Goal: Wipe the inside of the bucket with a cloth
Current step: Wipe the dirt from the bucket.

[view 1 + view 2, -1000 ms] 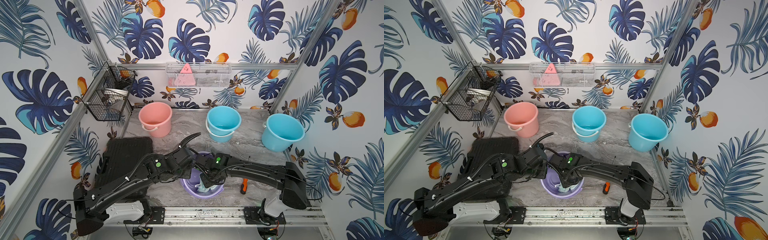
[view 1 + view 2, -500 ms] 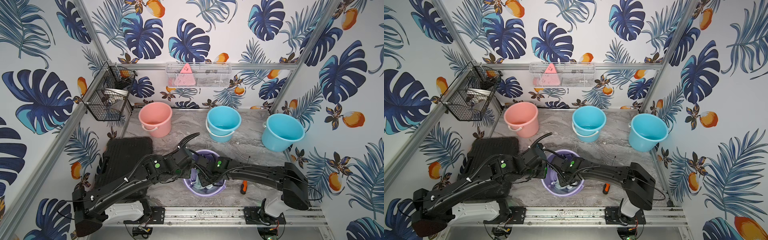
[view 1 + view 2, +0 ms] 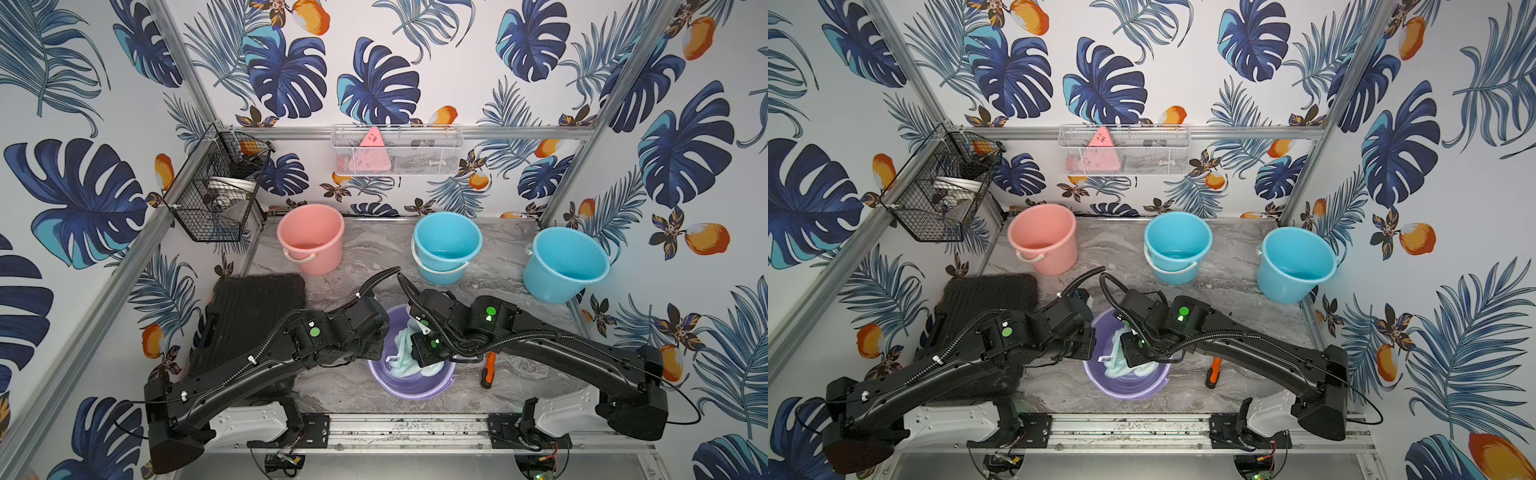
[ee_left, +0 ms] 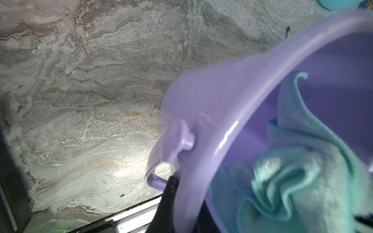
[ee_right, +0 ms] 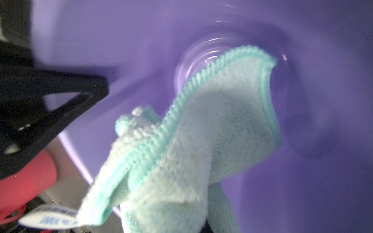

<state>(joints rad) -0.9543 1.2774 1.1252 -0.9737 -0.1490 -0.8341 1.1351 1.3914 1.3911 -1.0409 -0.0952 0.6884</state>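
Bucket (image 3: 415, 386) at near centre, clamped at its left rim by the left gripper (image 3: 378, 353); cloth (image 3: 401, 357), bunched inside the bucket, is held in the right gripper's (image 3: 422, 359) closed jaws.

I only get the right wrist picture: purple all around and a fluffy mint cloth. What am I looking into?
Observer: A purple bucket, standing at the front of a marble table.
Operator: Is anything keeping it from sliding about?
Observer: Yes, the left gripper is pinched on its rim, right beside the handle's pivot.
Operator: Is it the only bucket there?
Observer: No. Along the back stand a pink bucket, a blue bucket mid-table and another blue bucket by the side wall.
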